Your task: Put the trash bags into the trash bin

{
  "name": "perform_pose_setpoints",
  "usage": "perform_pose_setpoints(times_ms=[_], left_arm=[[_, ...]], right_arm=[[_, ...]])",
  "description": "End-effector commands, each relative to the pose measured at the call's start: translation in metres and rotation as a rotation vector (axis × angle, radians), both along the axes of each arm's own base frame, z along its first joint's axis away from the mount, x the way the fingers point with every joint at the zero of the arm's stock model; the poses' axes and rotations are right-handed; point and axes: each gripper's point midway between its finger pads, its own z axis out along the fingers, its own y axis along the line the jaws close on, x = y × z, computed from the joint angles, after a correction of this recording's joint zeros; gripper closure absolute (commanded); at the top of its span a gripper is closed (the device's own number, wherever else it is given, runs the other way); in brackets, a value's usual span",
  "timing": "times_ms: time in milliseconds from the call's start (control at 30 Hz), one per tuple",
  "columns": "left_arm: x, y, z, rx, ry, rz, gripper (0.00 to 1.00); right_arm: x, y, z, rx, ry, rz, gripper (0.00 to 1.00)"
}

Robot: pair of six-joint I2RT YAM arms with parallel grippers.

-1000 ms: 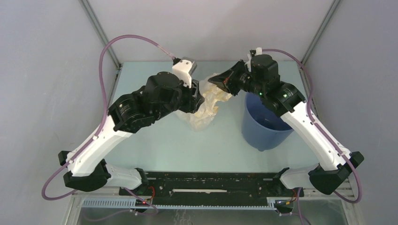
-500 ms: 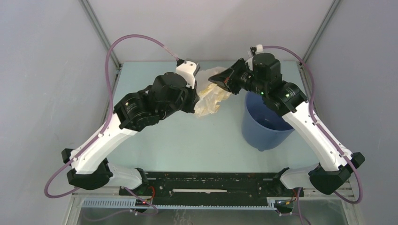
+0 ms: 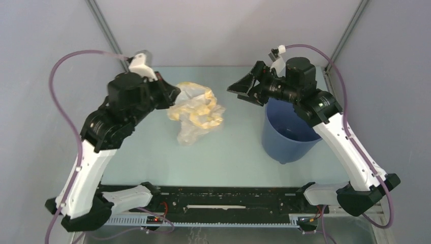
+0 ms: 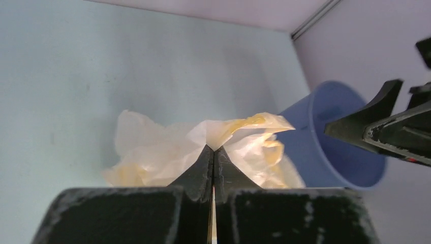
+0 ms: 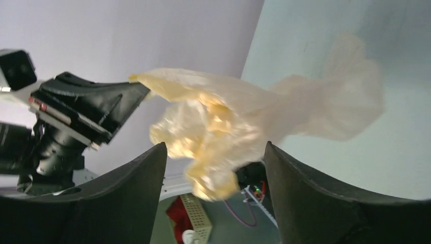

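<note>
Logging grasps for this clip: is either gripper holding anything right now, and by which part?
The left gripper pinches the trash bag by a fold at its edge; the right gripper is open, holding nothing.

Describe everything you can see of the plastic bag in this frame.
The plastic bag is a thin, crinkly, translucent film, whitish with yellow-cream folds, bunched into a loose crumpled mass. The left gripper, shut, pinches one edge of it, and the rest droops toward the table; whether its lower end rests on the surface cannot be told. It hangs left of the blue bucket, outside it and not touching it. The right gripper is open, facing the bag but apart from it.
</note>
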Motion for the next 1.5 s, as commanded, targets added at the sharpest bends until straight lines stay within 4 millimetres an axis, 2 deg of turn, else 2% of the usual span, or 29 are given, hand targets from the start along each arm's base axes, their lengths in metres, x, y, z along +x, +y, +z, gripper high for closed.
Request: perform_pose_setpoints(times_ms=[0,67,133,233,300,467,600,700,800,967,1133,1200,1267,1333,1467], left_arm=[[-0.012,-0.007,0.024,-0.295,0.021,-0.070,1.00],[-0.013,-0.007,0.029,-0.383,0.036,-0.078,1.00],[-0.013,-0.009,0.036,-0.470,0.047,-0.091,1.00],[-0.012,-0.013,0.044,-0.582,0.064,-0.106,1.00],[-0.010,-0.014,0.047,-0.625,0.068,-0.101,1.00],[-0.008,-0.016,0.048,-0.634,0.070,-0.109,1.00],[-0.010,-0.016,0.047,-0.628,0.068,-0.117,1.00],[-0.010,-0.014,0.048,-0.626,0.063,-0.112,1.00],[-0.010,-0.017,0.047,-0.619,0.067,-0.127,1.00],[-0.008,-0.018,0.046,-0.611,0.072,-0.140,1.00],[-0.005,-0.019,0.046,-0.597,0.072,-0.154,1.00],[-0.003,-0.018,0.045,-0.594,0.074,-0.156,1.00],[-0.002,-0.015,0.045,-0.589,0.071,-0.158,1.00],[-0.001,-0.012,0.042,-0.586,0.075,-0.149,1.00],[0.001,-0.004,0.035,-0.570,0.083,-0.136,1.00]], right_arm=[[-0.022,-0.022,0.024,-0.013,-0.171,0.038,0.18],[-0.023,-0.025,0.022,-0.003,-0.176,0.029,0.15],[-0.027,-0.021,0.022,0.025,-0.182,0.056,0.15],[-0.040,-0.002,0.019,0.054,-0.199,0.143,0.15],[-0.047,0.012,0.011,0.005,-0.251,0.186,0.15],[-0.062,0.033,-0.011,-0.117,-0.316,0.236,0.14],[-0.060,0.037,-0.032,-0.275,-0.315,0.192,0.13],[-0.060,0.039,-0.044,-0.424,-0.377,0.173,0.12],[-0.050,0.028,-0.055,-0.628,-0.454,0.084,0.11],[-0.044,0.025,-0.056,-0.800,-0.535,0.048,0.10],[-0.046,0.046,-0.060,-0.942,-0.709,0.059,0.08],[-0.043,0.048,-0.061,-1.000,-0.738,0.024,0.08],[-0.034,0.041,-0.058,-1.055,-0.745,-0.041,0.13],[-0.028,0.034,-0.052,-1.081,-0.755,-0.089,0.23],[-0.023,0.025,-0.044,-1.022,-0.757,-0.122,0.55]])
